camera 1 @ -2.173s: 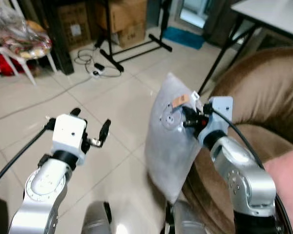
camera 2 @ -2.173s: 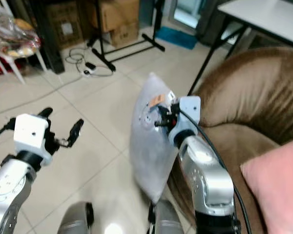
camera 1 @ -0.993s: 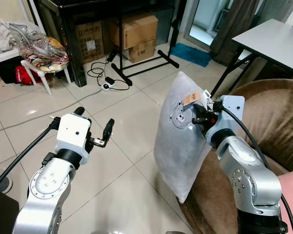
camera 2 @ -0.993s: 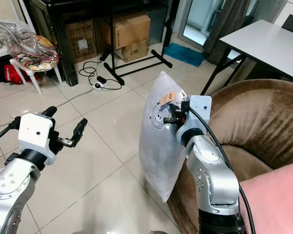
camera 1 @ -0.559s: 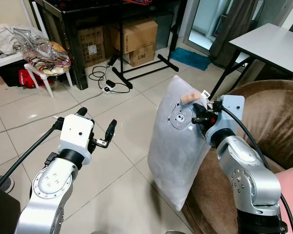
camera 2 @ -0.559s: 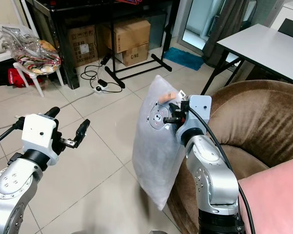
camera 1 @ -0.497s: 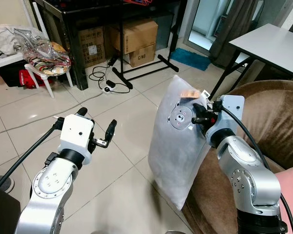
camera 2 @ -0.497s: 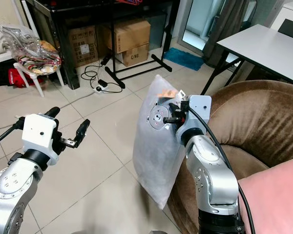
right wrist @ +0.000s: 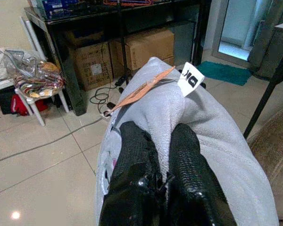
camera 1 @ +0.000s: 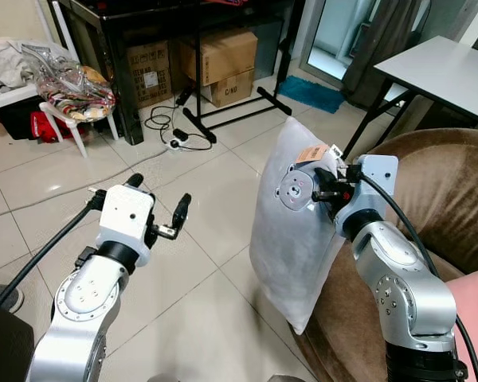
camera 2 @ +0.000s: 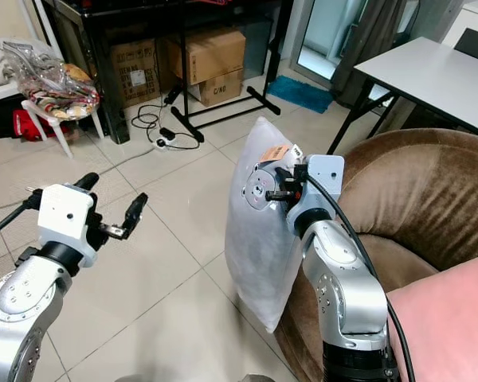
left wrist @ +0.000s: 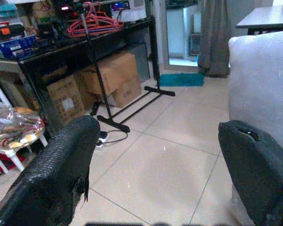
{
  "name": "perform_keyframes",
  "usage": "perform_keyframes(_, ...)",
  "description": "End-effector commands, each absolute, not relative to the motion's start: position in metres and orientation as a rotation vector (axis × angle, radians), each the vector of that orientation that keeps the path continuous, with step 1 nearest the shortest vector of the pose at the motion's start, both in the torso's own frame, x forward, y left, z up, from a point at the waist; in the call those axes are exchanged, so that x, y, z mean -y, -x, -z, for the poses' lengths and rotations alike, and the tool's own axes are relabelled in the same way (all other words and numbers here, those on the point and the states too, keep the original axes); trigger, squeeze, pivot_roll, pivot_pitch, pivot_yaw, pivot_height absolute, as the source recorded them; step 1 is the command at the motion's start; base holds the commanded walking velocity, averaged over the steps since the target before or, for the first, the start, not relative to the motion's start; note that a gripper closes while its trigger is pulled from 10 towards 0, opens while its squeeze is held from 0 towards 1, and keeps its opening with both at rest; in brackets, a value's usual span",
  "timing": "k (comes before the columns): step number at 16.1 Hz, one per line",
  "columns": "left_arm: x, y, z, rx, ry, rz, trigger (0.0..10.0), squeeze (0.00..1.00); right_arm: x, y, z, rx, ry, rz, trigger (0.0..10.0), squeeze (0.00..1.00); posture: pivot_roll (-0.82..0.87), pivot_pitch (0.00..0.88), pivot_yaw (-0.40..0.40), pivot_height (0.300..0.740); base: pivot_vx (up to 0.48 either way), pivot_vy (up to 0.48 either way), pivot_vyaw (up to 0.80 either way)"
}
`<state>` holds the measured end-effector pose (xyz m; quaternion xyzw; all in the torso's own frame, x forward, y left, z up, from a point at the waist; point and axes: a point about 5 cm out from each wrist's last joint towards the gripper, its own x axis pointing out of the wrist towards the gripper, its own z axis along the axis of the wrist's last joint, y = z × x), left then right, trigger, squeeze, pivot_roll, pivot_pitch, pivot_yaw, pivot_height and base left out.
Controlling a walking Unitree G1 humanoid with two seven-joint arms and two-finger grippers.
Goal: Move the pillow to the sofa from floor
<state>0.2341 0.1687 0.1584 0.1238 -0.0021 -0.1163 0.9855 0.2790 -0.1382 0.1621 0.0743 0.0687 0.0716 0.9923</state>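
The grey pillow [camera 1: 295, 239] hangs upright off the floor [camera 1: 207, 199], its lower edge beside the front edge of the brown sofa [camera 1: 438, 191], lifted so it can likely swing onto the seat. The right claw [right wrist: 161, 141] is clenched on a fold of fabric near the pillow's top, by its tags. The left claw [camera 1: 175, 219] hovers over the floor, fingers spread wide, grasping nothing.

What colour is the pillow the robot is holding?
Light grey. The pillow shows best in the right wrist view.
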Motion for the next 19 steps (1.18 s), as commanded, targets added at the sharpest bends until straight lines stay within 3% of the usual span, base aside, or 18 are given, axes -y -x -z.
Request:
perform_keyframes(1, -0.166, -0.235, -0.160, 0.014, -0.244, 0.252, 10.0, 0.21, 0.141, -0.279, -0.169, -0.099, -0.155, -0.132, 10.0, 0.00, 0.00, 0.000, -0.075, 0.740, 0.000, 0.465, -0.80)
perform_keyframes(9, -0.168, -0.236, -0.160, 0.013, -0.249, 0.253, 10.0, 0.21, 0.140, -0.279, -0.166, -0.107, -0.169, -0.125, 10.0, 0.00, 0.00, 0.000, -0.069, 0.740, 0.000, 0.457, -0.80)
perform_keyframes(11, -0.170, -0.238, -0.163, 0.020, -0.255, 0.232, 10.0, 0.23, 0.140, -0.279, -0.166, -0.108, -0.169, -0.125, 10.0, 0.00, 0.00, 0.000, -0.068, 0.740, 0.000, 0.000, -0.73)
perform_keyframes(14, -0.176, -0.241, -0.164, 0.022, -0.253, 0.194, 10.0, 0.23, 0.139, -0.279, -0.167, -0.101, -0.157, -0.136, 10.0, 0.00, 0.00, 0.000, -0.068, 0.740, 0.000, -0.480, 0.00)
perform_keyframes(19, -0.179, -0.242, -0.163, 0.016, -0.244, 0.166, 10.0, 0.22, 0.138, -0.280, -0.167, -0.099, -0.153, -0.136, 10.0, 0.00, 0.00, 0.000, -0.069, 0.740, 0.000, 0.000, 0.00)
